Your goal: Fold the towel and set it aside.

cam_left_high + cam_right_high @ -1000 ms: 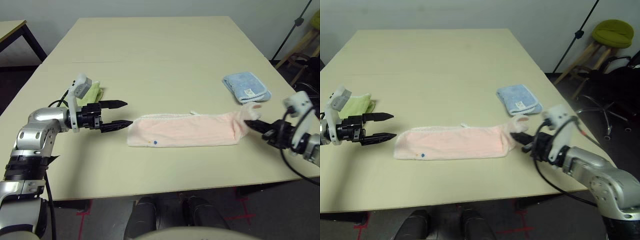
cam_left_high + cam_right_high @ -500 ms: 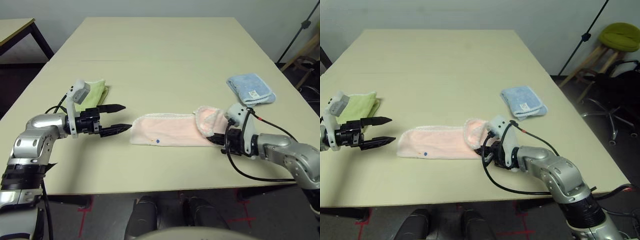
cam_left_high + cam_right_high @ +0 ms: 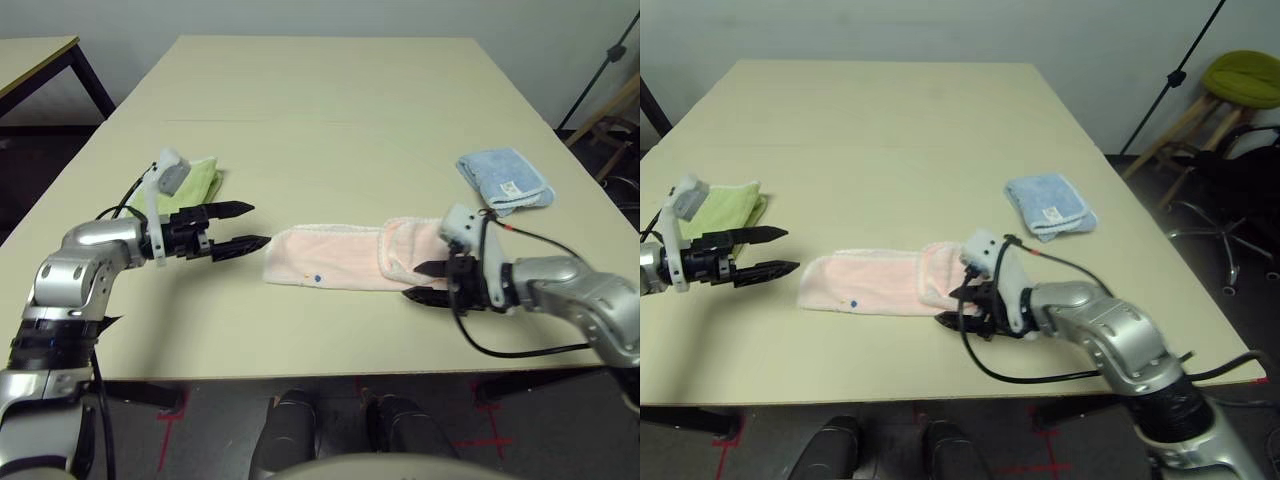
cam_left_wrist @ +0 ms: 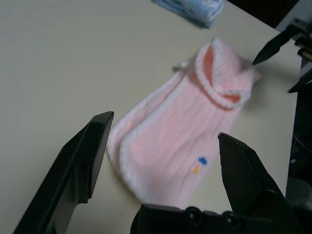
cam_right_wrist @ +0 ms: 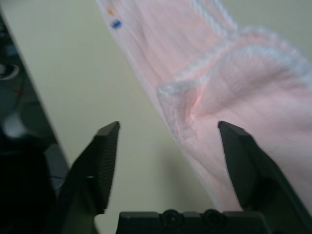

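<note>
The pale pink towel [image 3: 335, 260] lies as a long strip across the near middle of the table, white bobbled edging along its rim. Its right end is folded back over itself into a short flap [image 3: 410, 245]. A small dark motif [image 3: 318, 279] shows near its left front edge. My right gripper [image 3: 412, 281] is open just in front of the flap, its fingers apart and empty. My left gripper [image 3: 258, 225] hovers open just off the towel's left end, holding nothing. In the left wrist view the towel [image 4: 180, 131] lies between the spread fingers.
A small light-blue folded cloth [image 3: 503, 178] lies at the right, beyond my right arm. A yellow-green folded cloth [image 3: 195, 185] sits behind my left gripper. The table's front edge [image 3: 330, 378] runs close below the towel. A stool [image 3: 1240, 70] stands off the right side.
My right gripper carried the towel's right end leftward over the strip, let it go, and now stands open in front of the fold. The left gripper has stayed by the towel's left end.
</note>
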You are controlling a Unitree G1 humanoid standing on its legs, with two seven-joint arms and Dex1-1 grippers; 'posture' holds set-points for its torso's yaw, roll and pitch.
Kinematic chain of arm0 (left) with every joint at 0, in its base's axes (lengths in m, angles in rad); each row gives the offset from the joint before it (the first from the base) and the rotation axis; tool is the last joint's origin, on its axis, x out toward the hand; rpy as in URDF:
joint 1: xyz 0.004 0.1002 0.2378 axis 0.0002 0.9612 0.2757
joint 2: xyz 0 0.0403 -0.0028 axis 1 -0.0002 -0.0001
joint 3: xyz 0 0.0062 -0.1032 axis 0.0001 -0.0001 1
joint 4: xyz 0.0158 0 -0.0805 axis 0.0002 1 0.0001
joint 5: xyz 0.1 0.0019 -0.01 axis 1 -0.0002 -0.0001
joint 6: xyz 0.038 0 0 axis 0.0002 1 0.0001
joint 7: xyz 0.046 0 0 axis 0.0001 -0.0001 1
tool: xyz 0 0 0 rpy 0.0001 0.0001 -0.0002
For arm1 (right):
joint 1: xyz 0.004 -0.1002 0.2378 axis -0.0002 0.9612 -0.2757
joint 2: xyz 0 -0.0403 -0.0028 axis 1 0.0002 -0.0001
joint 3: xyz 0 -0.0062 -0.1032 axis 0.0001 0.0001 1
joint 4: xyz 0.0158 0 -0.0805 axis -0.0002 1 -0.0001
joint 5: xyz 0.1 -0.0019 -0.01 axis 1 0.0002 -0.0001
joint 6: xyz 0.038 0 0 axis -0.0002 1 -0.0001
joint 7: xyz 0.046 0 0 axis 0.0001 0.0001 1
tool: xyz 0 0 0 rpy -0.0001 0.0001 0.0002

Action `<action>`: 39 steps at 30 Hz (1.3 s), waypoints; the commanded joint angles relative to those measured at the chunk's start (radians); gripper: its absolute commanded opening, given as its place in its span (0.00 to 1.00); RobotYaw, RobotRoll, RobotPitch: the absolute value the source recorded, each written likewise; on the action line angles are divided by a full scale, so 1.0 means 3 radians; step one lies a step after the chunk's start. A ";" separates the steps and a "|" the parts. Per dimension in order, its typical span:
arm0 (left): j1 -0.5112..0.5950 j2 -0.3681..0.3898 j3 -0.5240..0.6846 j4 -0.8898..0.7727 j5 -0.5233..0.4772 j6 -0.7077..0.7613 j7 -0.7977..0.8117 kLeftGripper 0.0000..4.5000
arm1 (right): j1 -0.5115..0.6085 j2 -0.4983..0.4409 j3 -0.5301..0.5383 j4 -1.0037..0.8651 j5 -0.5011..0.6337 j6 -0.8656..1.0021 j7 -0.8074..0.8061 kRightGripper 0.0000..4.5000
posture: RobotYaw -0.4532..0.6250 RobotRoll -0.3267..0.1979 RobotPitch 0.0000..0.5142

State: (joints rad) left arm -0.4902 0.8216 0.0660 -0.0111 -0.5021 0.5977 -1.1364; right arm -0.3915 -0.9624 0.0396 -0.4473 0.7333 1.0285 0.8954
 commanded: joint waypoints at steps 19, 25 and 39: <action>-0.1301 -0.1796 -0.1347 0.1212 0.0889 -0.0643 0.0276 0.80 | 0.0164 0.0394 -0.0201 0.1321 -0.1081 -0.1572 0.0118 0.54 | 0.48 0.62 0.21; -0.1294 -0.2007 -0.1502 0.1470 0.1104 -0.0810 0.0209 0.35 | 0.0275 0.0486 -0.0221 0.1292 -0.1059 -0.1627 0.0167 0.04 | 0.47 0.62 0.20; -0.1384 -0.2435 -0.1679 0.2364 0.1577 -0.1280 0.0277 0.01 | 0.0357 0.0850 0.0079 0.1512 -0.1323 -0.1800 0.0163 0.00 | 0.47 0.62 0.20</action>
State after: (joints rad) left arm -0.8968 0.0979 -0.4305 0.6498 -0.0604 0.2411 -1.0631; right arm -0.2983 -0.7128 0.0367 -0.0166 0.3664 0.5052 0.9518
